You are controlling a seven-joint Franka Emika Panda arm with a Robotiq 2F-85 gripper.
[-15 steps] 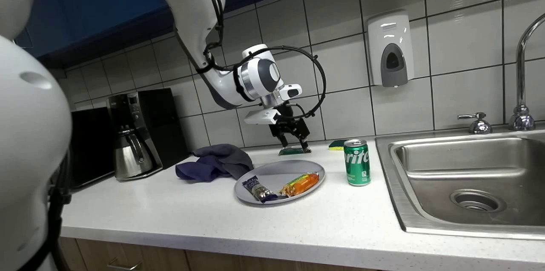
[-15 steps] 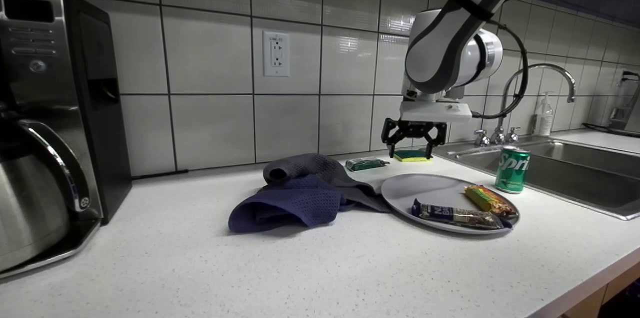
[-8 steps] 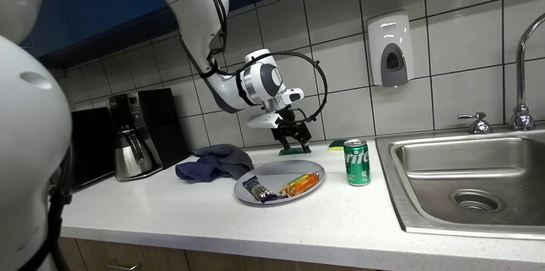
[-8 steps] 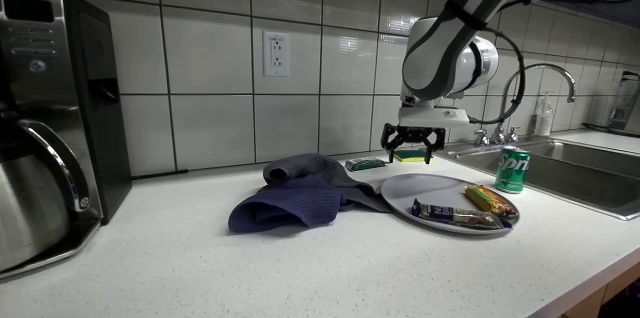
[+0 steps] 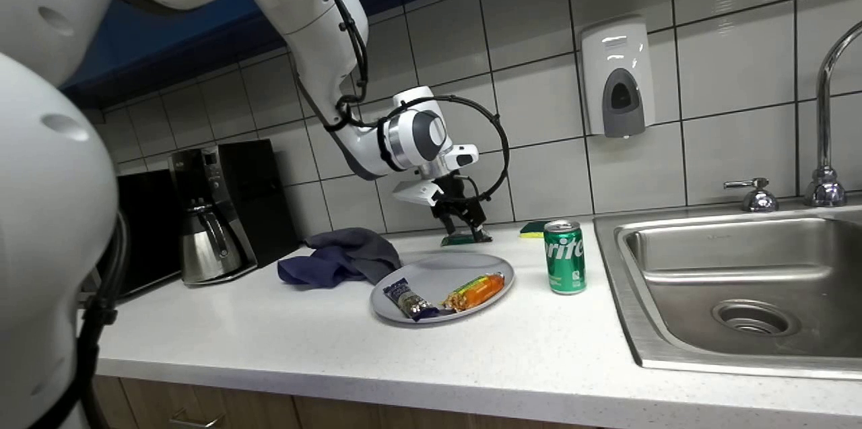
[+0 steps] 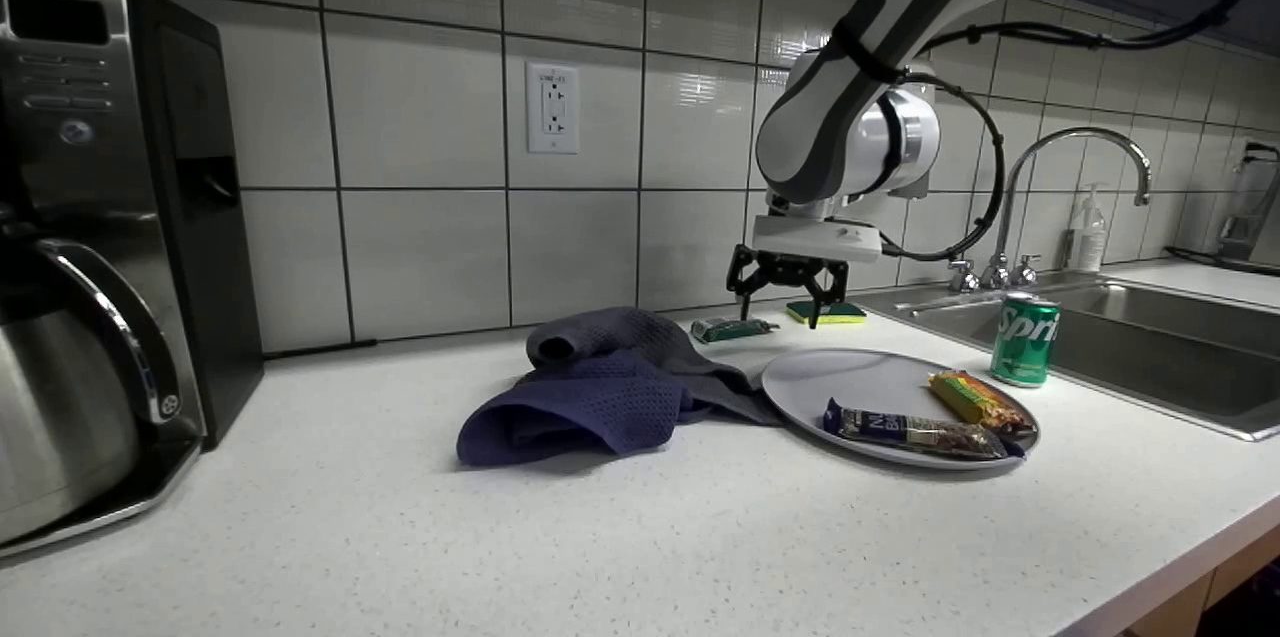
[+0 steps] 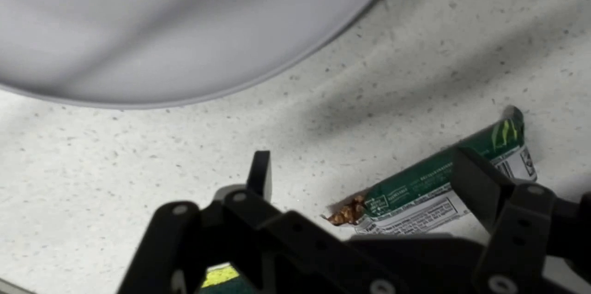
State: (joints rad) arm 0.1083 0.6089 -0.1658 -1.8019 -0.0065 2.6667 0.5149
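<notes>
Note first the white speckled table (image 5: pixel 269 335), bearing the grey plate (image 6: pixel 850 382) as landmark. To the right of the plate in both exterior views, find the steel sink (image 5: pixel 631 294); well to the left of the plate, the coffee machine (image 5: pixel 259 186); just beside the plate on that left side, a crumpled blue-and-grey cloth (image 6: pixel 600 397), perhaps touching the rim. Behind the plate in both exterior views, low over the table, see the black tool (image 6: pixel 779 320), with jaws wide apart and nothing clamped between. Right of the plate, before the sink, spot an upright green can (image 5: pixel 565 257); behind the plate, toward the sink, a green-and-yellow sponge (image 6: pixel 842 311); on the plate itself, a dark-blue bar (image 6: pixel 915 429) and an orange-and-yellow bar (image 6: pixel 980 399). Last, pick out the green-wrapped bar (image 7: pixel 411 192), lying flat on the table behind the plate, clear of the rim, partly hidden by one side of the tool in the wrist view; hard to tell if touching. Judge it light and fairly stiff inside a thin, glossy, somewhat slippery wrapper, and probably prone to crumble under a hard squeeze. Best to take hold across the narrow width at mid-length, low down, away from the wrapper ends.
</notes>
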